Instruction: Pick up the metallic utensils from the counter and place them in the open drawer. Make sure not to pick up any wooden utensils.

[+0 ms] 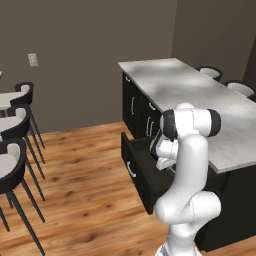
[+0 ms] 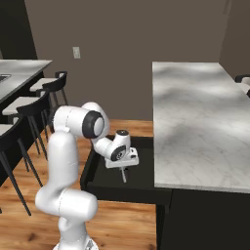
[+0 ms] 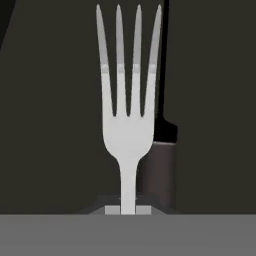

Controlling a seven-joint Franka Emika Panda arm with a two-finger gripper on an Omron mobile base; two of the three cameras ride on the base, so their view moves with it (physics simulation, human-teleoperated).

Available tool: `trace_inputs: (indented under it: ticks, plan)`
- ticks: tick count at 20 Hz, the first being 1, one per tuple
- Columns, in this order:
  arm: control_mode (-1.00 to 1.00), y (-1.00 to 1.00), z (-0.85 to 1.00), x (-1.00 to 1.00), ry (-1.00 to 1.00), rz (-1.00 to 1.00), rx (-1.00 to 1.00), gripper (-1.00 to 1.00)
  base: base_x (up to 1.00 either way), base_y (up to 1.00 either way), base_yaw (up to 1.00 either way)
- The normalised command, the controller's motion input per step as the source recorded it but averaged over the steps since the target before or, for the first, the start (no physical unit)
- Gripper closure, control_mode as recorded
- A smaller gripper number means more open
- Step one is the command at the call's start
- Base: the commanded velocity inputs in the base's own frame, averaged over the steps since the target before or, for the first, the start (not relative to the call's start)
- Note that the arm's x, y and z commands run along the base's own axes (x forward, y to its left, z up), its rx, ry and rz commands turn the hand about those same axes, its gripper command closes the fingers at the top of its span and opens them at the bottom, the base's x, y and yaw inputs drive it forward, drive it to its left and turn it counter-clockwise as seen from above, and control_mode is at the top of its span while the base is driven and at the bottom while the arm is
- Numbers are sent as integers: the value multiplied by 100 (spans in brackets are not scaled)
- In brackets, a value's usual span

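Here, left to right across the scene
Stools: dark-framed stools point(image 1: 15, 150) with pale seats stand on the wood floor point(image 1: 85, 170) at the far left of the left base view, well apart from the island
Open drawer: the open drawer point(image 1: 137, 172) juts out from the black base of the island, its curved silver handle point(image 1: 131, 169) on the front; in the right base view its black inside lies just left of the stone slab's edge
Fork: the fork point(image 3: 128, 115) is silver-grey, held by its handle, four tines pointing away from the hand along the gripper's line; in the hand view it hangs over the drawer's black inside
Knife: a slim black knife point(image 3: 165, 150) lies in the drawer just behind and to the right of the fork in the hand view, its blade running up past the tines
Gripper: the gripper point(image 2: 124, 175) is clenched on the fork's handle, fingers pointing down into the drawer
Arm: the white arm rises from its base, bends at a dark-jointed elbow point(image 2: 93, 124) and reaches forward and down, the wrist tipped so the hand hangs above the drawer
Counter: the counter point(image 2: 200, 122), pale marbled stone, stretches to the right of the drawer
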Motion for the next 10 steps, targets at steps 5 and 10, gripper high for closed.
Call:
trace_inputs:
  ticks: [5, 10]
  plan:
    - [-100, -7, -31, 46, -1, 0, 0, 100, 0, 0, 0]
    - [-100, 0, -30, 36, -3, 0, 0, 100, 0, 0, 0]
